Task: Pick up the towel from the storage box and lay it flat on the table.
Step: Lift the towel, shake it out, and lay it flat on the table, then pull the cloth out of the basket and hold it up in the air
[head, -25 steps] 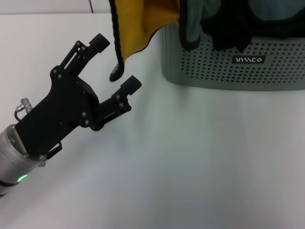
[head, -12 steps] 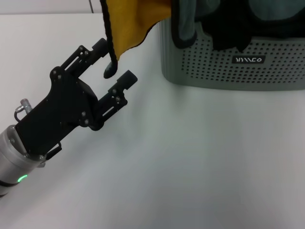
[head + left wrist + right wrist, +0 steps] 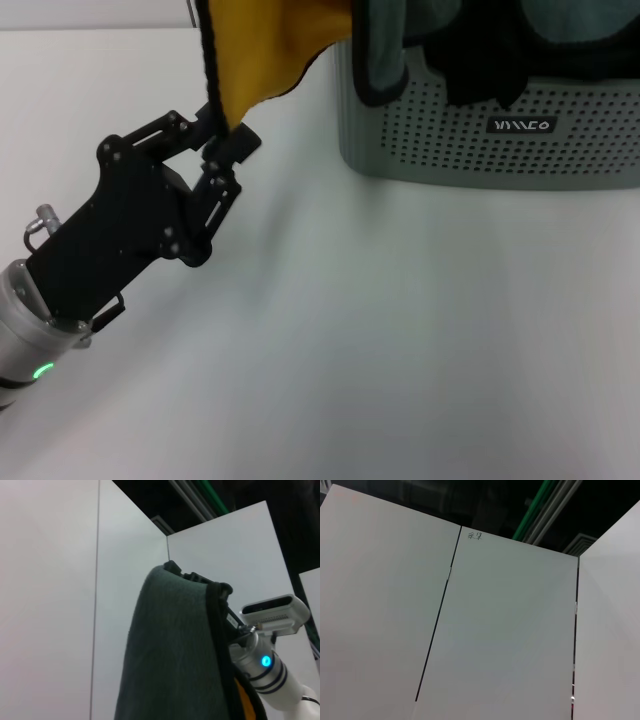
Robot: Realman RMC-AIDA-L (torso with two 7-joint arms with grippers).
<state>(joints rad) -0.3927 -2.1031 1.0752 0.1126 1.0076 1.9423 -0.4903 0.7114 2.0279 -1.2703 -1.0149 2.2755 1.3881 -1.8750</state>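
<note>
Left of the pale grey-green perforated plastic storage box (image 3: 490, 120), the black left hand (image 3: 222, 137) is closing on the low corner of the hanging mustard-yellow, black-edged towel (image 3: 262, 45). I'd get that corner pinched and draw it away over the white worktop (image 3: 400, 330). The box holds teal-grey and black cloths. The right hand is shut.

The table (image 3: 400, 330) lies bare across the centre and bottom; the box (image 3: 490, 130) blocks the upper right, the hanging towel (image 3: 260, 50) the upper middle.
</note>
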